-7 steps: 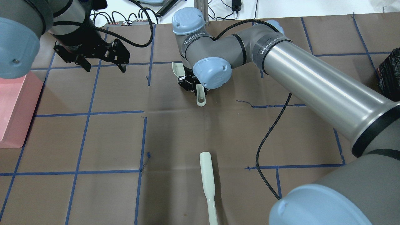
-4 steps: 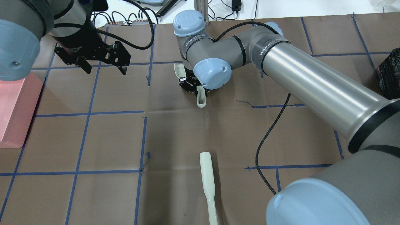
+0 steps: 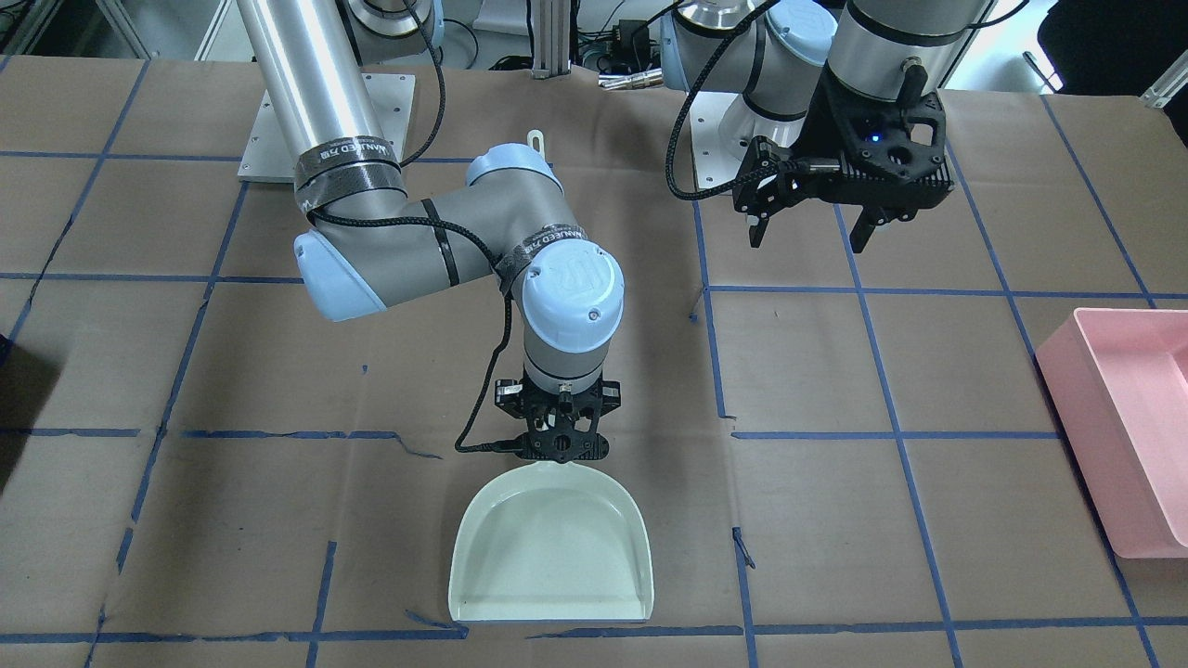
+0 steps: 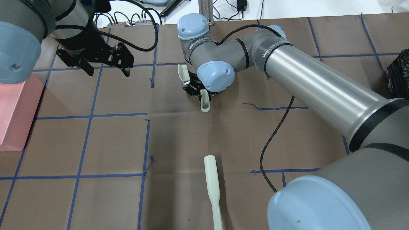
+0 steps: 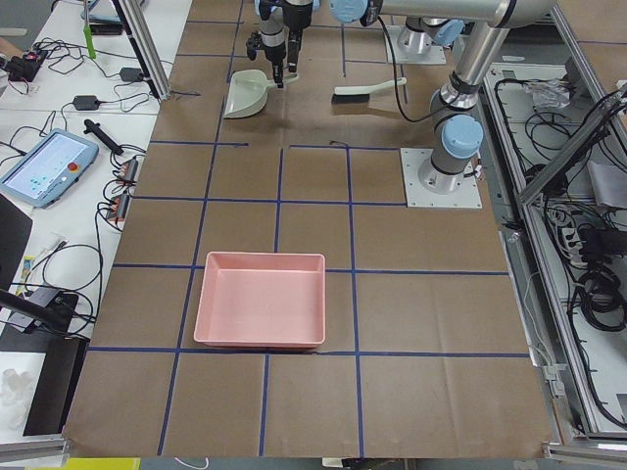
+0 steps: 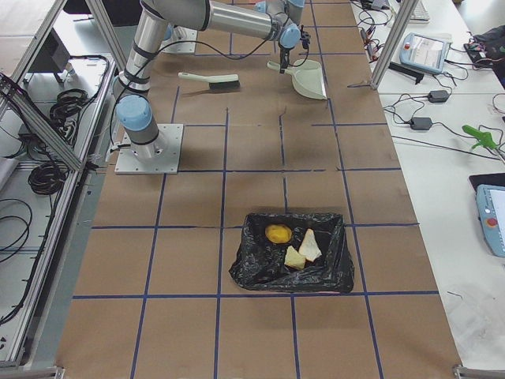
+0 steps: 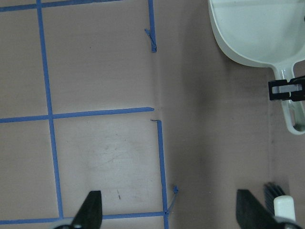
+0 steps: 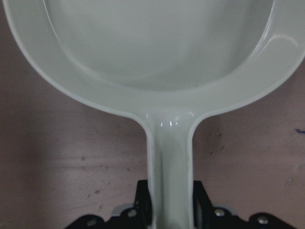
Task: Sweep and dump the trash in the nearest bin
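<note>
At mid-table the right gripper (image 3: 557,447) pinches the dustpan handle (image 8: 170,162), the empty dustpan (image 3: 552,547) flat on the paper, probably for setting down. The left gripper (image 3: 806,239) hangs spread, holding nothing. The potato (image 6: 277,234), bread wedge (image 6: 309,245) and bread chunk (image 6: 294,257) lie in the black bin bag (image 6: 335,272), so dumping looks done.

The right arm's (image 4: 319,83) tape bands (image 4: 273,48) read WANJEED; its cap (image 3: 574,278), UR.
</note>
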